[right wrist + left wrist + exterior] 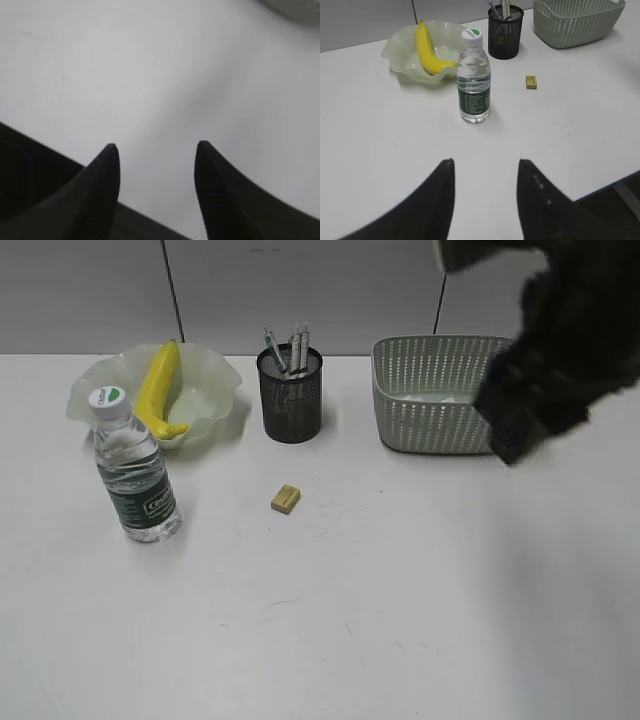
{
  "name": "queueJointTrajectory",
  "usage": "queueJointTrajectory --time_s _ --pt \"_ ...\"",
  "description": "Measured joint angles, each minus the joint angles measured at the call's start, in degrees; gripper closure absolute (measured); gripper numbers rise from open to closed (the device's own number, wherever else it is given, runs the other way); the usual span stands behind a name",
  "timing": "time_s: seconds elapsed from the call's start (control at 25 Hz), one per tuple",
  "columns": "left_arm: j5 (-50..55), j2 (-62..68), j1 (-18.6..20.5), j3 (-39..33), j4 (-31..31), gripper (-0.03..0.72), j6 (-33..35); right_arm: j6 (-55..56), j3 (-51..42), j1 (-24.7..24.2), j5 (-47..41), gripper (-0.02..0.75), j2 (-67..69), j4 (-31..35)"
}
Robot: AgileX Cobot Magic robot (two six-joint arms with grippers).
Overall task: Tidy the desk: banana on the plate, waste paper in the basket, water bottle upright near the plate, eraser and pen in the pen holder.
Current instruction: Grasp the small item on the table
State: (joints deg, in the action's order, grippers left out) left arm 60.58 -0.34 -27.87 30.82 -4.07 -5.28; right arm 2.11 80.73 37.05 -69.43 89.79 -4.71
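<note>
The banana (160,387) lies in the pale green plate (215,375) at the back left of the desk (400,590). The water bottle (135,475) stands upright in front of the plate. The tan eraser (286,499) lies on the desk in front of the black pen holder (290,400), which holds pens (297,348). The basket (430,405) at the back right holds white paper (435,398). My right gripper (157,147) is open and empty over the desk's right side; its blurred arm (550,350) hangs beside the basket. My left gripper (485,162) is open and empty, short of the bottle (474,80).
The desk's edge shows in the left wrist view (615,180) at the lower right and crosses the lower left of the right wrist view (60,155). A grey panelled wall (100,290) runs behind the desk.
</note>
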Motion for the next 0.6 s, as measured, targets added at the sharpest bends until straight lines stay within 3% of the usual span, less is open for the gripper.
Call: queueJointTrajectory --time_s 0.28,0.6 --pt "0.0 0.0 0.0 0.0 0.0 0.386 0.0 1.25 -27.92 0.0 2.42 0.345 -23.11 0.52" --pt "0.0 0.07 0.0 0.0 0.0 0.395 0.0 1.39 -48.26 0.0 5.25 0.365 -54.64 1.31"
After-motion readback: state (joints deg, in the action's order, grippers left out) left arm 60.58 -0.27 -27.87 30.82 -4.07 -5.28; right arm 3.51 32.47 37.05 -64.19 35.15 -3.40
